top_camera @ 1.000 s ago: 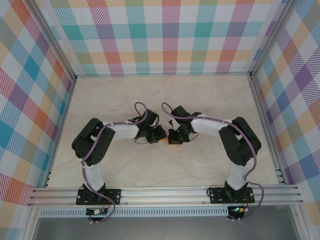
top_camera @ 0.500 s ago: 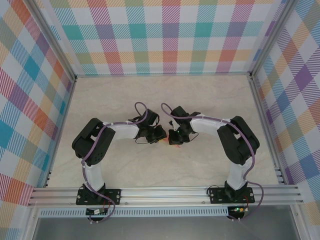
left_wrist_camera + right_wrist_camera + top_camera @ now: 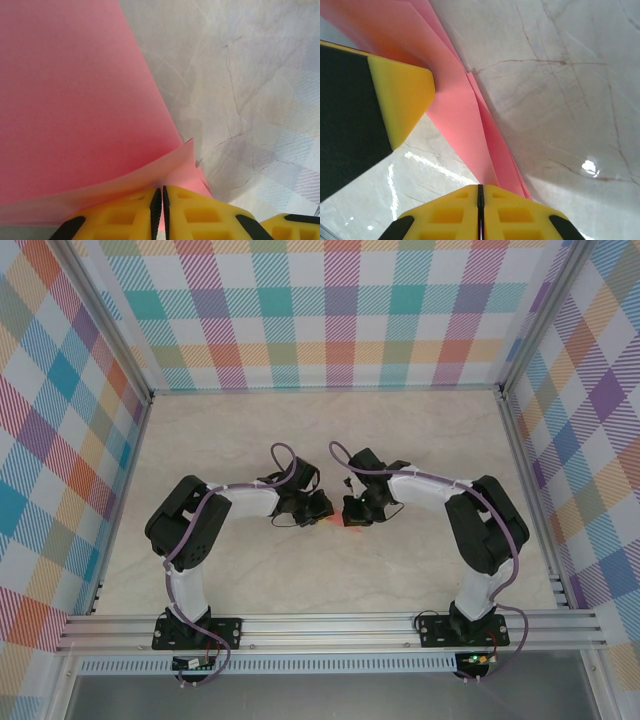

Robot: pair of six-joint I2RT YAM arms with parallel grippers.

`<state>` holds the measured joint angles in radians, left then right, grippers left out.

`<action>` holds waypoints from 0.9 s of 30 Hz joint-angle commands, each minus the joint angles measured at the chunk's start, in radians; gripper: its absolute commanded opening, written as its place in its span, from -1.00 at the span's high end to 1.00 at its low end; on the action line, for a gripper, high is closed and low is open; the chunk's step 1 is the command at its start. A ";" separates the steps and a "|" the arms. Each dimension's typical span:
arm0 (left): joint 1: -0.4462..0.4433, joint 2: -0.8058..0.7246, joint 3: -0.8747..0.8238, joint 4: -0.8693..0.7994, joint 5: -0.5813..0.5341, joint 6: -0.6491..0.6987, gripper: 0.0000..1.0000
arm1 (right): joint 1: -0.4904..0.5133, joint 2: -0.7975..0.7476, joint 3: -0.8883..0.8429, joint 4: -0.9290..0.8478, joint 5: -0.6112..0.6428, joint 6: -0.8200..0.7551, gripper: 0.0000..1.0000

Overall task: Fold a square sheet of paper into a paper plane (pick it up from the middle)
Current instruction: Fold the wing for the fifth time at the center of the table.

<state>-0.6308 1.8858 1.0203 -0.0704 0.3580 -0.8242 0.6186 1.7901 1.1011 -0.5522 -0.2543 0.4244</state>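
We see the square sheet of paper (image 3: pixel 75 100), salmon pink and already creased into several layers, held just above the middle of the marble table (image 3: pixel 230 430). From above, only a small reddish sliver of it shows there.

The left gripper (image 3: pixel 162 192) sits just left of the table's middle. Its yellow fingers are nearly closed with a small gap, at one edge of the paper, and a curled flap rises right in front of them.

The right gripper (image 3: pixel 480 190) sits just right of the table's middle. Its fingers are pressed together, and the narrow end of the folded layers runs into their tips, so we judge it to be pinching the paper.

From the right gripper, the paper's long axis runs away from the fingertips towards the left gripper. Both arms are equally near the paper, one at each end. We judge that the coming fold depends on turning one end about that line.
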 commanded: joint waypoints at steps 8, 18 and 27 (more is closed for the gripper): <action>0.003 0.077 -0.023 -0.121 -0.128 0.021 0.70 | -0.006 -0.022 -0.032 -0.035 -0.040 -0.051 0.80; 0.003 0.075 -0.024 -0.134 -0.136 0.027 0.70 | -0.043 -0.009 -0.049 -0.018 0.001 -0.026 0.80; 0.003 0.077 -0.022 -0.135 -0.136 0.027 0.70 | -0.051 0.016 -0.055 -0.015 0.004 -0.029 0.80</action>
<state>-0.6308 1.8877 1.0256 -0.0795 0.3569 -0.8177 0.5762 1.7897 1.0599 -0.5549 -0.2691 0.4023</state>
